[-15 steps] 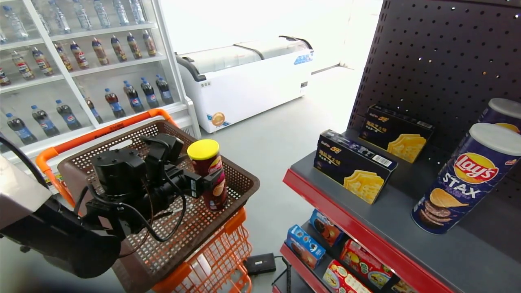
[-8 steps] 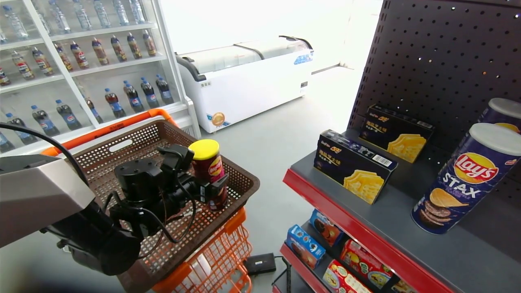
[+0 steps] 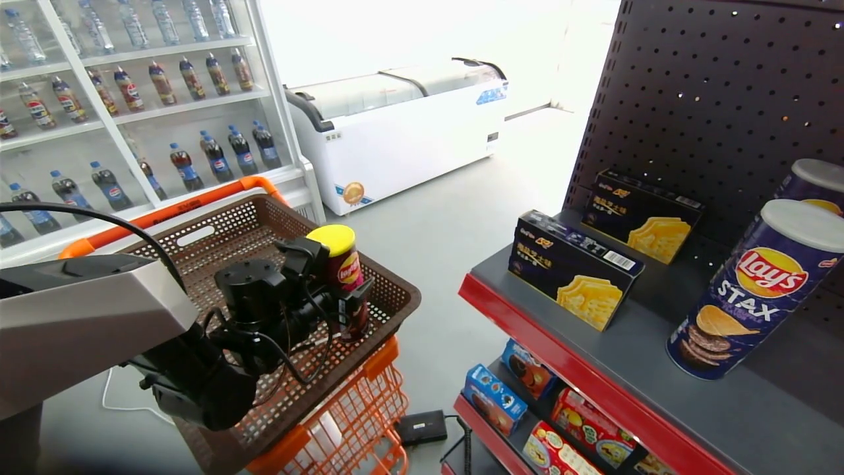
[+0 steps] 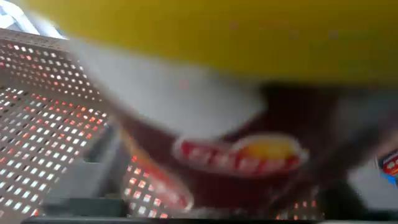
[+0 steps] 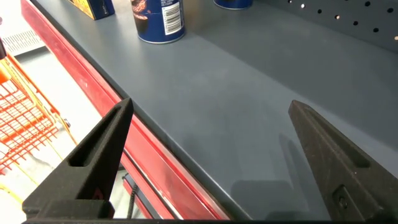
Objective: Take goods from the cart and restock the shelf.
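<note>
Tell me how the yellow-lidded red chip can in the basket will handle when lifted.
The chip can is tall and narrow, so likely tippy if nudged. Its smooth round wall may slip; laid down it would probably roll.

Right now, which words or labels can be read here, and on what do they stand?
Blue can: large brand lettering, legible; not quoted here.
Red can in the basket: logo too small.
Dark boxes: print too small.
Bottles: labels too small.
Left wrist view: label blurred.
</note>
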You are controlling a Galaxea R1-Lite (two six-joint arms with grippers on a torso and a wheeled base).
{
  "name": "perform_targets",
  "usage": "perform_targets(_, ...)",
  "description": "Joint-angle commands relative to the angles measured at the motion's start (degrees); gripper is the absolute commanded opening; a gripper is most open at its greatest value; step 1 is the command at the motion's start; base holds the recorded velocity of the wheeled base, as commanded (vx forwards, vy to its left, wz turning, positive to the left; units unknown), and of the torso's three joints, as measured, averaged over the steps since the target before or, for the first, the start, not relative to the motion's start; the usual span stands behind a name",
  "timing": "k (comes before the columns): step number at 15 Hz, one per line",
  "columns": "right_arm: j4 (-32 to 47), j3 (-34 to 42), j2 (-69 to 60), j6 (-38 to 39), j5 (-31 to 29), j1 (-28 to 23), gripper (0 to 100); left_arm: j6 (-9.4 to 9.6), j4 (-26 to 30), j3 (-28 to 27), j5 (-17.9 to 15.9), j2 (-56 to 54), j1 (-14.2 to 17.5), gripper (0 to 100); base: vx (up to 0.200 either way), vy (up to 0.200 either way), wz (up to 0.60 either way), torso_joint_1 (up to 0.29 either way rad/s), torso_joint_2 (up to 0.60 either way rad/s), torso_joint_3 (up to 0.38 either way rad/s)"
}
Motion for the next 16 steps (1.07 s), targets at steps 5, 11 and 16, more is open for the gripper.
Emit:
perform_targets(5,-0.01,0.00,0.02,-0.01,0.00,0.00,100,0.60,0.84,-1.43,-0.25,-0.77,-0.08,0,0.000,0.000,0.00,0.000,0.00,0.000)
perform_targets(11,-0.01,0.00,0.02,-0.01,0.00,0.00,100,0.78,17.71,-2.05,-12.38,-18.35,0.19,0,0.000,0.000,0.00,0.000,0.00,0.000)
perform_targets(16,-0.01,0.00,0.02,-0.01,0.00,0.00,100,-0.28,28.52,0.50,-22.84,-31.27,-1.31,0,0.000,0.000,0.00,0.000,0.00,0.000)
